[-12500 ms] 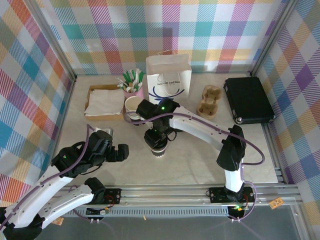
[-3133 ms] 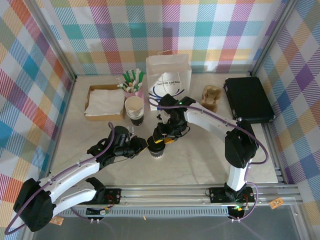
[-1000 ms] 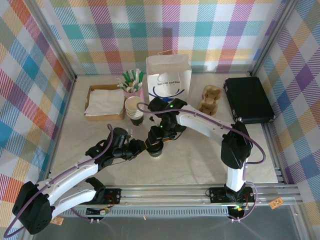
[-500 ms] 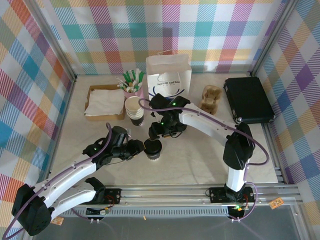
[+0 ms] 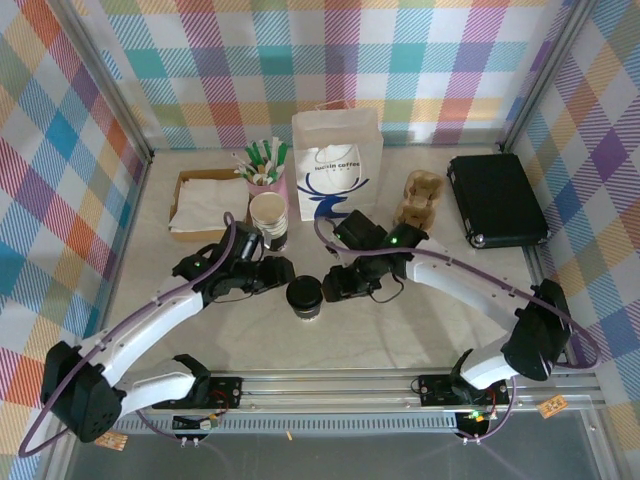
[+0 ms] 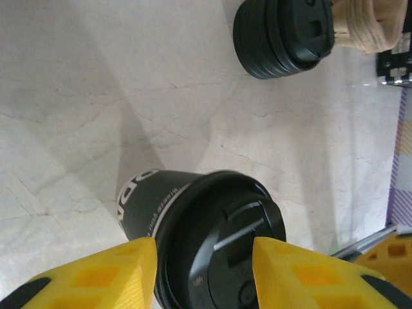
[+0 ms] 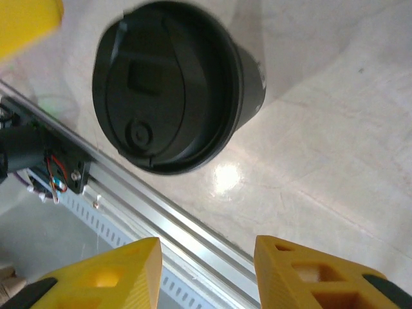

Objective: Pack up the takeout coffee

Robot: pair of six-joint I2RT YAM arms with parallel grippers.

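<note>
- The takeout coffee, a paper cup with a dark body and a round black plastic lid [image 5: 304, 297], stands upright on the pale marbled table [image 5: 420, 330], near the front edge and about midway across.
- The left gripper [image 5: 280, 274] is just left of the cup. In the left wrist view its yellow fingers [image 6: 96, 277] stand less than a cup's width apart, with the lidded top [image 6: 219, 251] beyond their tips.
- The right gripper [image 5: 335, 285] is just right of the cup, its fingers part open [image 7: 206, 248] and holding nothing. The cup [image 7: 174, 84] lies beyond their tips.
- A squat stack of black lids [image 6: 283, 35] sits farther back.
- A white paper bag with a blue logo [image 5: 337, 150] stands upright at the far side.
</note>
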